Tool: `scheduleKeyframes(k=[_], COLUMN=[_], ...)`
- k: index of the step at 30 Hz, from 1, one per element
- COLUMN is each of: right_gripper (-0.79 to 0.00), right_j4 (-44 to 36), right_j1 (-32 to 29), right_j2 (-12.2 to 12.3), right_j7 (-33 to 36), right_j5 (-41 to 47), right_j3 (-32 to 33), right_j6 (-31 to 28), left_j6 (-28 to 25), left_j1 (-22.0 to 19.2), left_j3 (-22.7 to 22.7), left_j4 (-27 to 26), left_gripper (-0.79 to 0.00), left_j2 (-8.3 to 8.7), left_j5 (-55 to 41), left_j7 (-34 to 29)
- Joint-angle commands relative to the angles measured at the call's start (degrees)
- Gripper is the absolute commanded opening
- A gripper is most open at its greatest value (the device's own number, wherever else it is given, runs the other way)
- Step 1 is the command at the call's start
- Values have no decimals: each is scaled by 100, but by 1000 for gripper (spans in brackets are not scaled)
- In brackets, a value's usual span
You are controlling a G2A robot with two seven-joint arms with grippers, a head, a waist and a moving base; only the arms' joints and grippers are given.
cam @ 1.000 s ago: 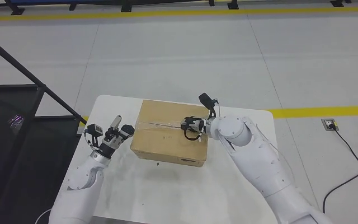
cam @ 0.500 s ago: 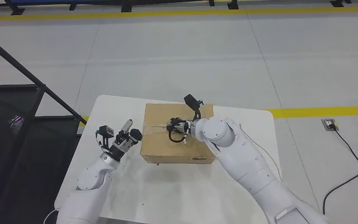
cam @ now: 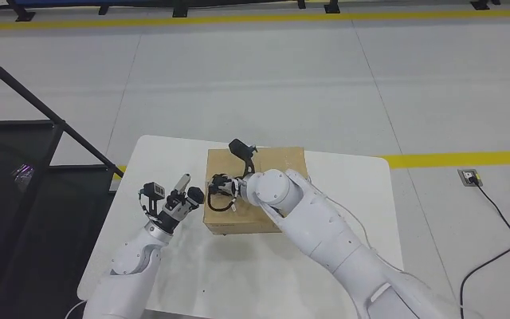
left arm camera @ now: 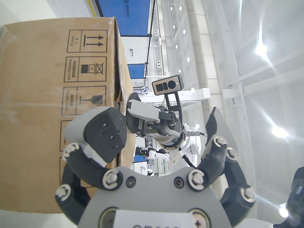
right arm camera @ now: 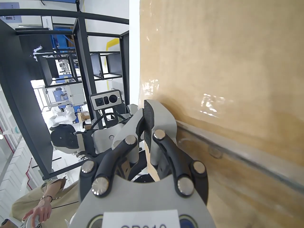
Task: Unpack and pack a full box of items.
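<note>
1 box [cam: 279,159], left end effector [left arm camera: 159,126] released beside its printed side, right end effector [right arm camera: 145,117] clenched at top edge.

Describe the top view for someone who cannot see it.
A closed cardboard box sits on a white table. The right arm stretches over its top, right pincer at the box's edge nearest the left pincer, which hangs open just beside the box.

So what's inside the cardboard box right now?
Nothing inside shows: the box has its flaps shut, with tape along the top seam. The right claw sits at its top edge.
</note>
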Motion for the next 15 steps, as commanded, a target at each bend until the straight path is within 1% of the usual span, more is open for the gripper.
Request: scheduleKeyframes(k=[1,4,8,13,15], right_gripper=[-785,-785,-785,-785,-785], right_j4=[122,250,302,129,-13], right_j1=[60,119,139,45,-58], right_j2=[-56,-94,-68,64,144], right_j7=[65,65,30,170,118], right_j5=[15,-20,-139,-327,-461], right_j3=[-21,7,119,339,452], right_j6=[-85,-200,-223,-192,-139], left_j6=[8,1,5,-6,-7], left_j1=[8,26,47,90,109], left_j3=[-17,-53,-109,-201,-227], left_j4=[-4,-19,-45,-93,-119], left_gripper=[0,0,0,0,0], left_j2=[2,7,14,27,31], left_j5=[-4,-14,-30,-80,-90], left_j7=[-16,-28,-41,-51,-57])
